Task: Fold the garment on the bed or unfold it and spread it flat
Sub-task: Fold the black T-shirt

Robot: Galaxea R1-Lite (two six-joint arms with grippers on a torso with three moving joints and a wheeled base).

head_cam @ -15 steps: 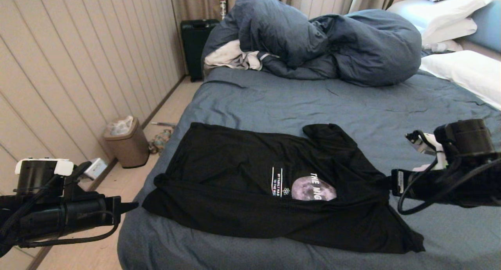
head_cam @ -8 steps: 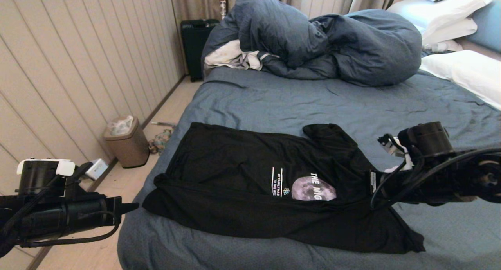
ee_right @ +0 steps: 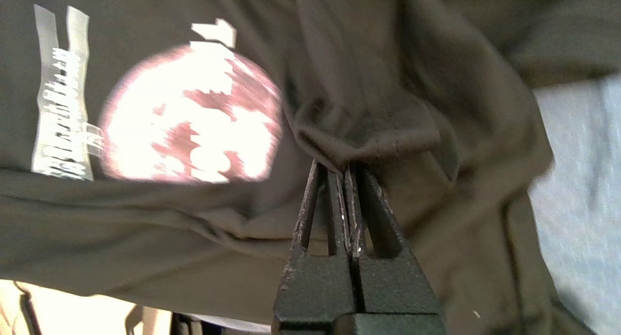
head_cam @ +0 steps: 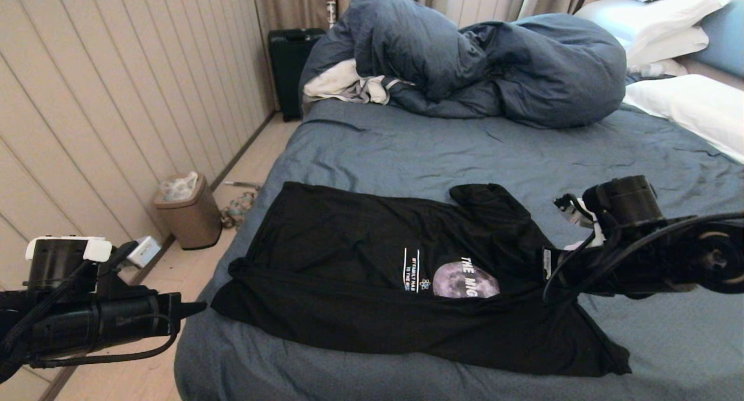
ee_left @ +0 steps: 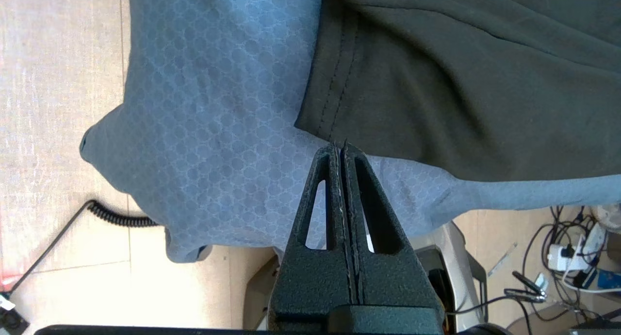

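From the head view, the garment (head_cam: 407, 279) lies crosswise on the bed (head_cam: 407, 151), hem toward the robot's left, neck toward its right. In the left wrist view, the left gripper (ee_left: 339, 148) hangs clenched, empty, beside the hem. In the right wrist view, the right gripper (ee_right: 342, 172) pinches a fabric fold (near the moon print (ee_right: 194, 116))

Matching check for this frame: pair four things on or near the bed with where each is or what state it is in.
1. right gripper
2. left gripper
3. duvet
4. bin

a. bunched at the bed's far end
b. on the floor by the wall
c. shut on a fold of the T-shirt
d. shut, empty, off the shirt's corner

Pairs: 1-c, 2-d, 3-a, 4-b
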